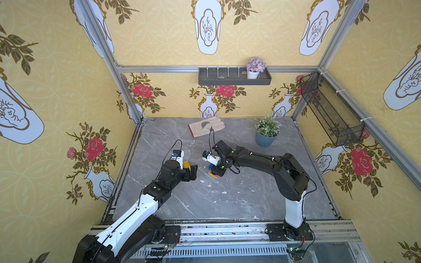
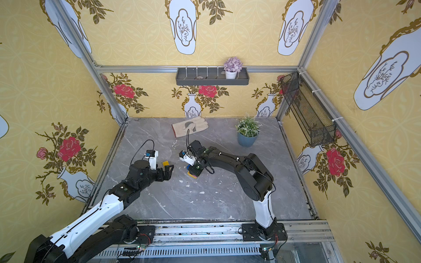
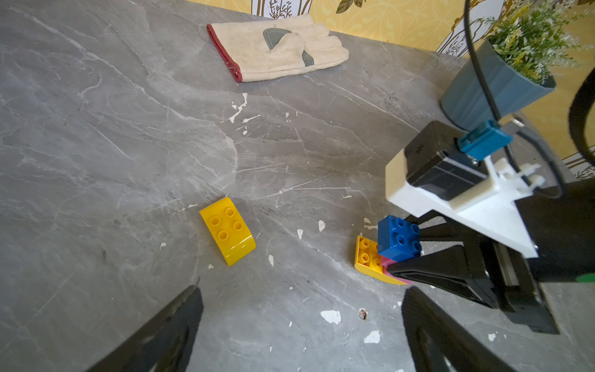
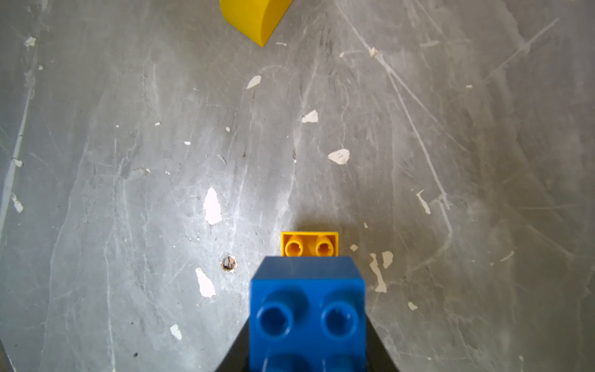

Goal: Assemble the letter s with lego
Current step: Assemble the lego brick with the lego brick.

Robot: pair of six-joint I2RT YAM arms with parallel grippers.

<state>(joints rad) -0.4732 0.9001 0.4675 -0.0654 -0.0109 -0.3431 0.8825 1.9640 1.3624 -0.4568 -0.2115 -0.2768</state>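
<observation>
On the grey marble table, my right arm rises from its base at the front edge, bends at a high elbow and stretches low across towards the middle. My left arm comes up from the near left corner, its wrist angled towards the same spot.

My right gripper points down at the tabletop, its jaws clamped on the unfinished letter s: a blue brick on top, pink beneath it, and a yellow bar jutting out at the base. The stack tilts; I cannot tell whether its lower edge touches the table.

My left gripper hangs just above the surface with its fingers spread wide and nothing between them. The loose yellow brick lies studs up on the table just ahead of those fingertips, apart from the stack.

A glove and a potted plant sit near the back wall.
</observation>
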